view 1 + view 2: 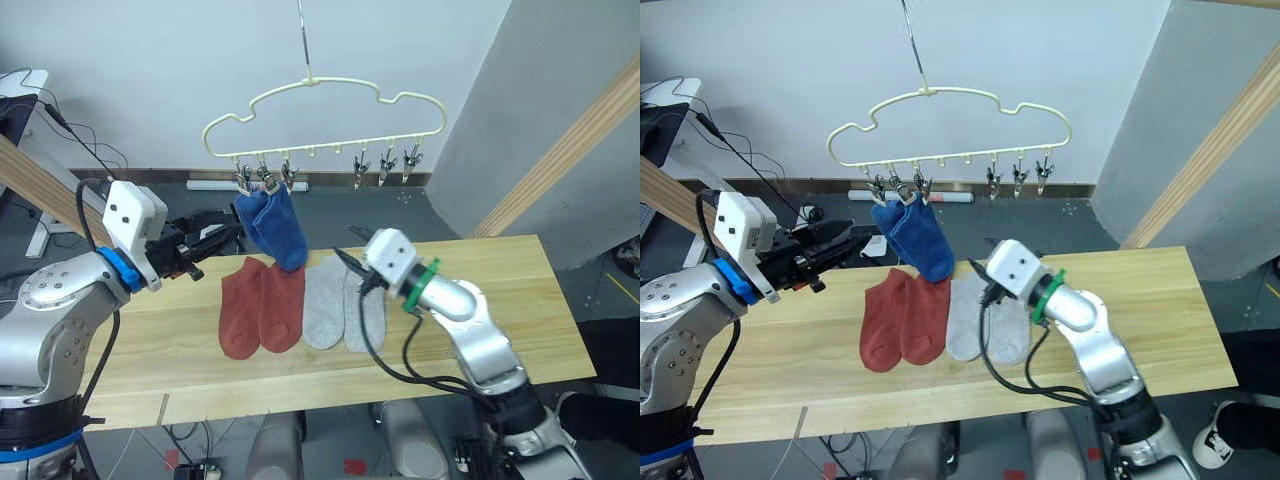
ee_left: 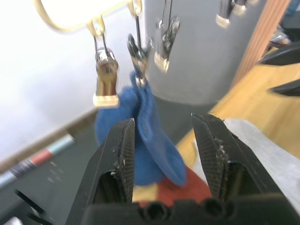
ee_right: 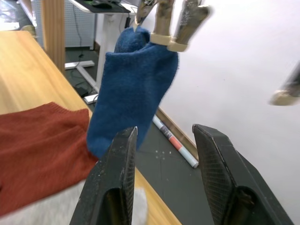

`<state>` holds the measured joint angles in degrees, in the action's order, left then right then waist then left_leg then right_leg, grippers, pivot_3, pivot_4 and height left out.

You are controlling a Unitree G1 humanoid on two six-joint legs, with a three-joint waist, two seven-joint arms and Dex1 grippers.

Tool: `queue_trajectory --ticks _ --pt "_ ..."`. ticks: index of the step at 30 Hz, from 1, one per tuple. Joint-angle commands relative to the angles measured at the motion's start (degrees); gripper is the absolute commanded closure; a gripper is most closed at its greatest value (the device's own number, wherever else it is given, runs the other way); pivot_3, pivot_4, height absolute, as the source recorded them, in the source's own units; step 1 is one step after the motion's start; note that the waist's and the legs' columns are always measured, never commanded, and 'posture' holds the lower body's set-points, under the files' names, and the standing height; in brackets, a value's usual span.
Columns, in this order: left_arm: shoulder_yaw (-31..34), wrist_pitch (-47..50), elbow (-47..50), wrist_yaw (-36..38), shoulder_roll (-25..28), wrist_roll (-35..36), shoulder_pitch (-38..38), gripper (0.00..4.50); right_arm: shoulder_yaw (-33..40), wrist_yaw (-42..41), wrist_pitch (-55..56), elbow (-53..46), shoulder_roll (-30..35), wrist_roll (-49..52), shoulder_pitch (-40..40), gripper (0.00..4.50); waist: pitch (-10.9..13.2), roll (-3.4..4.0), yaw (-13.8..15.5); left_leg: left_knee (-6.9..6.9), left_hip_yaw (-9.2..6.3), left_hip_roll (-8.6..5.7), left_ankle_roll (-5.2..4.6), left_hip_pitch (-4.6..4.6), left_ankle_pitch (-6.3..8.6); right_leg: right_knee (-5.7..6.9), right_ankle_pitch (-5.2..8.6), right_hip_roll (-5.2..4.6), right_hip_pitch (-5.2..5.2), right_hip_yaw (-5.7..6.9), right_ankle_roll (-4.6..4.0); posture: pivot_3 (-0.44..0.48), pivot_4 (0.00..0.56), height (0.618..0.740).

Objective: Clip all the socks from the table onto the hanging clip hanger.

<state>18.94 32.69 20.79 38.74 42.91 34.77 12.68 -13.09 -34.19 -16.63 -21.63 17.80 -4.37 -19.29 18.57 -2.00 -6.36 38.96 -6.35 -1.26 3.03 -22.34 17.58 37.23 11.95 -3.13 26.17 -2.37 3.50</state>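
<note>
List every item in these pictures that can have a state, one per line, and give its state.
Blue socks: clipped on, hanging.
Red socks: flat on the table, side by side, unclipped.
Grey socks: flat on the table, side by side, unclipped.
Hanger: hanging by its hook; right three clips free.
Left gripper: open, empty, near the blue socks.
Right gripper: open, empty.

No readable text, label, brand or number anywhere. Nothing printed on the socks [image 1: 272, 222], the table [image 1: 520, 300] or the clip hanger [image 1: 325, 105] (plain surfaces throughout). Same for both arms' housings: no legible markings.
</note>
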Motion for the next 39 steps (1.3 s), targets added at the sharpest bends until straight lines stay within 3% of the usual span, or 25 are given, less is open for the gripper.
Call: queue_trajectory --ticks 1,7,17,23,31,37,39 --pt "-0.24 -5.97 3.56 -5.24 -3.95 -4.23 -0.30 2.39 7.01 -4.60 -5.58 -8.99 4.35 7.79 0.77 2.56 -0.01 0.00 0.10 0.01 0.01 0.00 -0.01 0.00 0.00 0.00 -0.03 0.00 0.00 -0.01 0.00 -0.172 0.289 0.733" --pt "-6.87 -12.50 5.85 -10.39 -12.25 -10.74 -1.38 2.39 16.10 -6.74 -11.31 -13.26 11.21 15.48 3.67 2.56 -0.05 -0.01 0.15 0.04 0.07 0.00 -0.06 -0.01 0.01 -0.03 -0.15 0.00 -0.03 -0.03 0.00 -0.195 0.300 0.733" --pt "-13.42 -23.27 -1.53 -17.55 -23.19 -20.68 0.15 2.39 14.59 -5.28 -13.88 -16.80 14.16 18.03 5.25 2.56 -0.05 -0.01 -0.30 0.08 0.26 -0.01 -0.22 0.17 -0.09 0.01 -0.33 0.03 -0.14 -0.17 0.01 -0.235 0.320 0.733" --pt "-15.26 -27.28 -4.67 -19.84 -26.16 -24.42 1.52 0.71 14.10 -4.57 -14.30 -16.99 14.68 18.38 4.43 2.54 -0.05 -0.02 -0.25 0.09 0.25 -0.03 -0.28 0.37 -0.13 -0.04 -0.39 0.04 -0.38 -0.17 0.07 -0.253 0.324 0.733" --pt "-17.35 -27.75 -9.56 -20.51 -30.26 -24.65 4.87 0.71 14.48 -3.87 -15.22 -17.91 15.87 19.55 4.11 2.54 -0.04 -0.02 -0.37 0.09 0.24 -0.04 -0.29 0.42 -0.13 -0.11 -0.40 0.04 -0.48 -0.16 0.09 -0.280 0.331 0.733" --pt "-17.55 -29.48 -11.28 -21.06 -31.27 -25.62 5.82 2.13 14.65 -3.29 -16.05 -18.99 16.60 20.20 4.66 2.54 -0.04 -0.02 -1.14 0.09 0.24 -0.03 -0.29 0.43 -0.13 -0.11 -0.40 0.04 -0.49 -0.16 0.10 -0.293 0.337 0.733" --pt "-17.69 -29.89 -12.05 -21.47 -31.53 -26.16 6.07 2.13 14.72 -3.19 -16.24 -19.18 16.82 20.35 4.83 2.54 -0.04 -0.02 -1.42 0.09 0.23 -0.04 -0.29 0.43 -0.13 -0.11 -0.40 0.04 -0.49 -0.16 0.10 -0.298 0.336 0.733"
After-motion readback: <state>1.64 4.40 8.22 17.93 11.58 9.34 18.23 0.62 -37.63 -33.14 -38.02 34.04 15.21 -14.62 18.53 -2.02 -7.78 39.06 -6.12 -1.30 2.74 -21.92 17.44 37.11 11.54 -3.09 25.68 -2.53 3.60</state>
